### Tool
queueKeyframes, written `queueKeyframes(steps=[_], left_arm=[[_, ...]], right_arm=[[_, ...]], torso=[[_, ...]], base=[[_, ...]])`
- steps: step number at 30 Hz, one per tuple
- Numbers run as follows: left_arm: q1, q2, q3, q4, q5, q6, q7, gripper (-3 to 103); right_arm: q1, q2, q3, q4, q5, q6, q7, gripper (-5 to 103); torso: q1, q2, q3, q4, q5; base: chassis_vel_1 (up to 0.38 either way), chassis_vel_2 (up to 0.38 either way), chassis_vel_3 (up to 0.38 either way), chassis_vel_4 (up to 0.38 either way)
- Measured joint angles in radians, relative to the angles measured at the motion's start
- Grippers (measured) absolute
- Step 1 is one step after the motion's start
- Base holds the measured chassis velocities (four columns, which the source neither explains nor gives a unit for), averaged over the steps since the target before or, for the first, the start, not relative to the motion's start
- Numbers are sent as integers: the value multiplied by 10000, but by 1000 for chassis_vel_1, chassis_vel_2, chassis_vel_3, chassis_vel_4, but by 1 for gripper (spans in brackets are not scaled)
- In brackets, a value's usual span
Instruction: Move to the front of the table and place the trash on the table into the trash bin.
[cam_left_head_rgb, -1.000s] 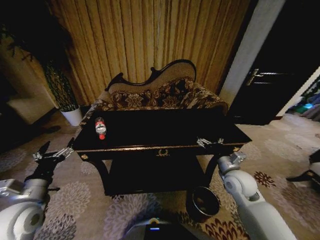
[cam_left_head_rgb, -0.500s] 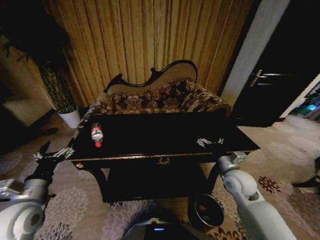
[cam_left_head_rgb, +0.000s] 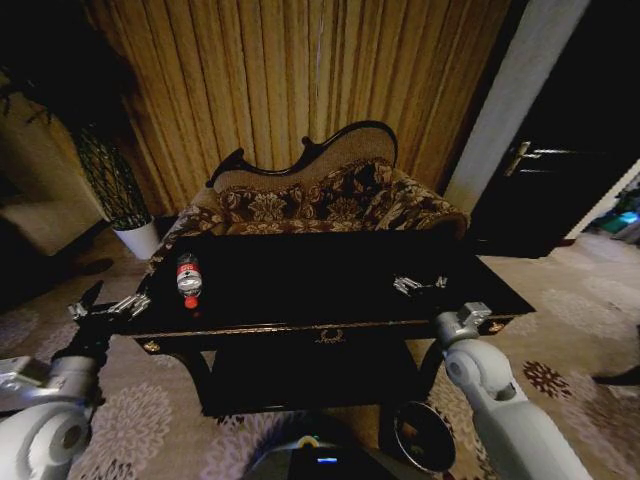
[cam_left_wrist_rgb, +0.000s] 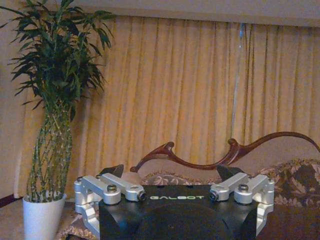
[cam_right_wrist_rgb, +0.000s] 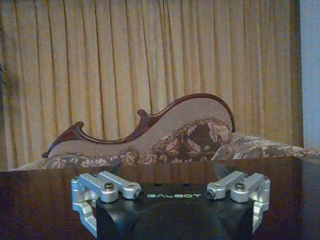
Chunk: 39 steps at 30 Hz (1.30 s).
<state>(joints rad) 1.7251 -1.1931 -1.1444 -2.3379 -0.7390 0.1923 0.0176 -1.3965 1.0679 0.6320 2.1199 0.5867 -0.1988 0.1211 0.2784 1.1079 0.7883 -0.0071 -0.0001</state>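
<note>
Head view: robot is facing the glossy black gold-trimmed wooden table (cam_left_head_rgb: 330, 290), both arms held low and forward for approach. Left gripper (cam_left_head_rgb: 100, 310) and right gripper (cam_left_head_rgb: 418, 285) are both spread, empty. Clear red-capped plastic bottle (cam_left_head_rgb: 187, 279) is lying near the table's left front edge; the round dark maroon bin (cam_left_head_rgb: 425, 437) is sitting on the floor at its right front leg.

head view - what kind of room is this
Probably a formal living room or lounge: a patterned sofa with a curved dark wooden frame, a glossy black gold-trimmed wooden table and floor-length golden pleated curtains.
</note>
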Motion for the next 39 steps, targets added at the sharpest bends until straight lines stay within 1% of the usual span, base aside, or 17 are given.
queueKeyframes(steps=[5,10,13,15,16,17,18,20,23,25,27,29,30,33,34,35,39], left_arm=[[-271,154,237,63,-9,261,-248,100],[-942,569,800,100,-49,764,-1010,100],[-1681,1104,1520,138,-171,1357,-2141,100],[-1806,1208,1678,147,-186,1475,-2402,100],[-2184,1517,2162,167,-247,1812,-3169,100],[-2360,1644,2366,169,-328,1999,-3518,100],[-2360,1644,2366,169,-328,1999,-3518,100],[-2847,2002,2901,170,-769,2511,-4388,100],[-3054,2176,3126,176,-1004,2728,-4740,100],[-3582,2675,3673,188,-2044,3352,-5746,100],[-3786,2881,3819,208,-2534,3616,-6051,100],[-4238,3333,4203,297,-3302,4104,-6722,100],[-4238,3333,4203,297,-3302,4104,-6722,100],[-4597,3617,4520,298,-4052,4578,-7671,100],[-4597,3617,4520,298,-4052,4578,-7671,100],[-4748,3719,4686,335,-4399,4738,-8149,100],[-4979,3850,4922,527,-4671,4899,-8650,100]], right_arm=[[-26,-11,-22,1,0,-1,3,100],[-109,14,-59,-6,-58,6,3,100],[-193,86,-92,-34,-181,81,3,100],[-201,99,-100,-45,-195,95,3,100],[-221,154,-114,-95,-243,154,3,100],[-229,172,-117,-118,-259,176,3,100],[-229,172,-117,-118,-259,176,3,100],[-250,213,-141,-176,-302,218,3,100],[-251,221,-155,-200,-320,225,2,100],[-177,241,-279,-292,-371,238,2,100],[-121,265,-372,-336,-401,241,2,100],[-15,378,-653,-424,-518,244,2,100],[-15,378,-653,-424,-518,244,2,100],[50,487,-893,-531,-667,251,1,100],[50,487,-893,-531,-667,251,1,100],[80,524,-978,-597,-732,259,2,100],[134,553,-1071,-710,-781,271,2,100]], torso=[[-1,0,-2,0,1],[0,0,-1,0,-1],[-1,0,-1,-1,0],[-1,0,-1,-2,-1],[-1,1,0,-1,-1],[-1,0,0,-1,1],[-1,0,0,-1,1],[0,0,0,-1,0],[0,0,0,-1,-1],[0,0,0,-1,-2],[-1,0,0,-1,1],[0,-1,0,0,-1],[0,-1,0,0,-1],[0,0,0,1,0],[0,0,0,1,0],[-1,0,0,0,-1],[0,0,0,0,0]], base=[[0,0,0,0],[0,0,0,0],[0,0,0,0],[0,0,0,0],[0,0,0,0],[0,0,0,0],[0,0,0,0],[0,0,0,0],[0,0,0,0],[0,0,0,0],[0,0,0,0],[0,0,0,0],[0,0,0,0],[0,0,0,0],[0,0,0,0],[0,0,0,0],[0,0,0,0]])
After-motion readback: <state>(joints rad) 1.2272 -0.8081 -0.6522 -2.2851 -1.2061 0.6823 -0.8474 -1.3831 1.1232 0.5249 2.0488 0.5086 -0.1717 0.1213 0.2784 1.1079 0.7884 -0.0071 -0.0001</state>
